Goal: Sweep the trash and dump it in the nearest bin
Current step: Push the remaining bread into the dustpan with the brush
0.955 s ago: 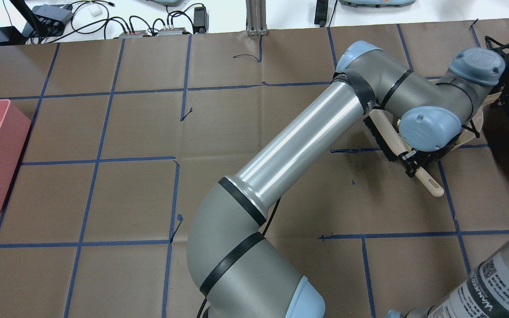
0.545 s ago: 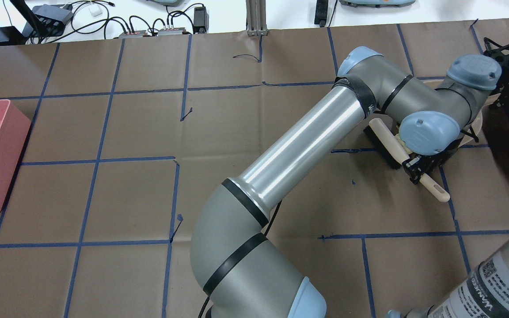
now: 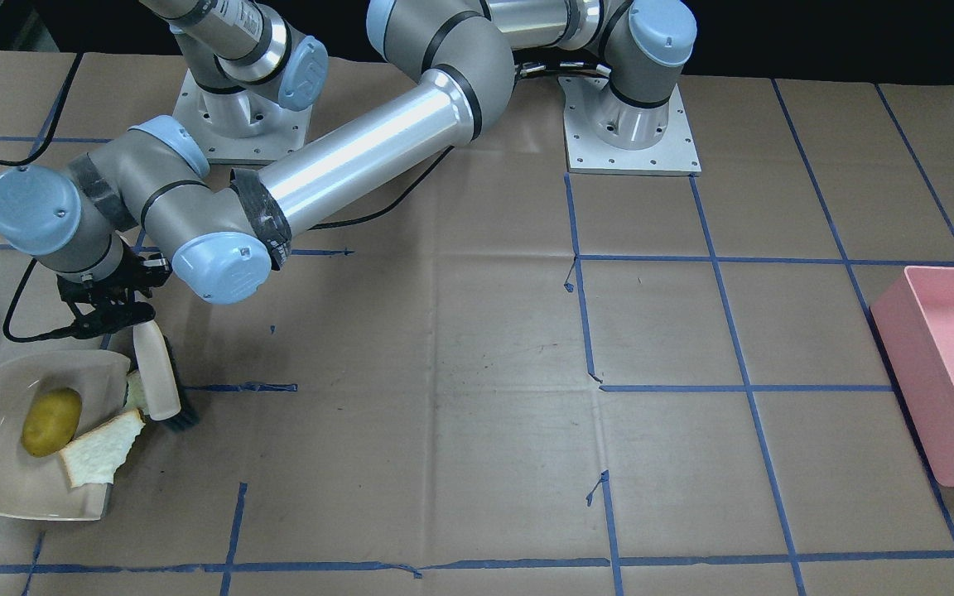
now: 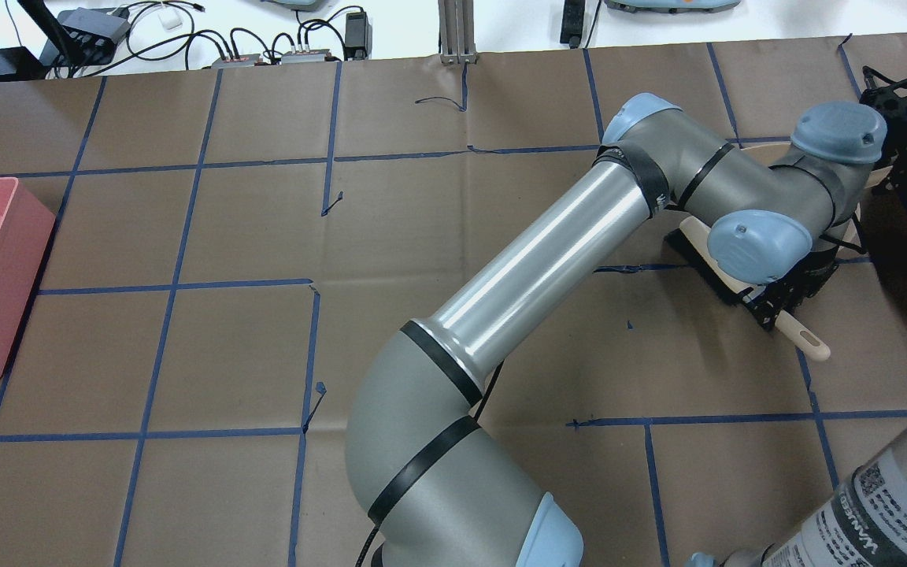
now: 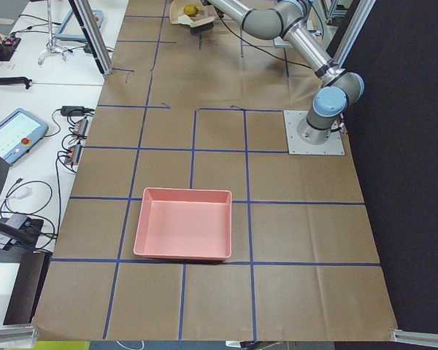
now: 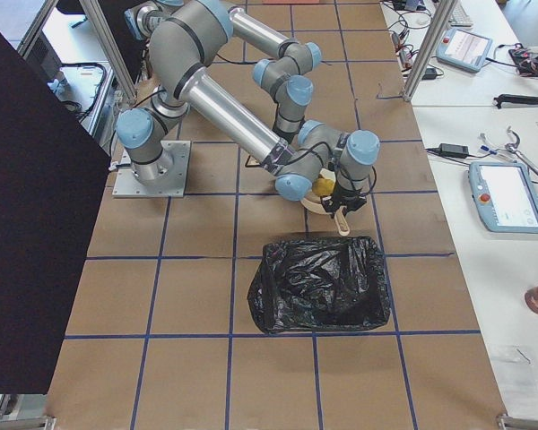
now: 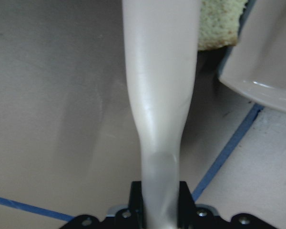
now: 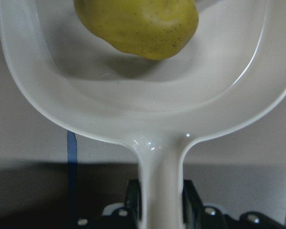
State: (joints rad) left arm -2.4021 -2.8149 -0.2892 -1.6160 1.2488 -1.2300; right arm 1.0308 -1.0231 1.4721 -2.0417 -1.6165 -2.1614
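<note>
A counter (image 4: 186, 354) covered in creased brown paper fills the scene, marked into large squares by blue tape (image 4: 186, 283). Along its far edge in the overhead view runs a white bench (image 4: 501, 24) strewn with black cables (image 4: 194, 35), a black box (image 4: 91, 27) and an adapter (image 4: 355, 35). A metal post (image 4: 457, 31) stands at that edge. In the right side view a grey tablet (image 6: 507, 195) with a red button lies on the bench. A black curtain (image 6: 27, 224) hangs along the opposite side of the counter. The light is even and soft, with faint shadows.
</note>
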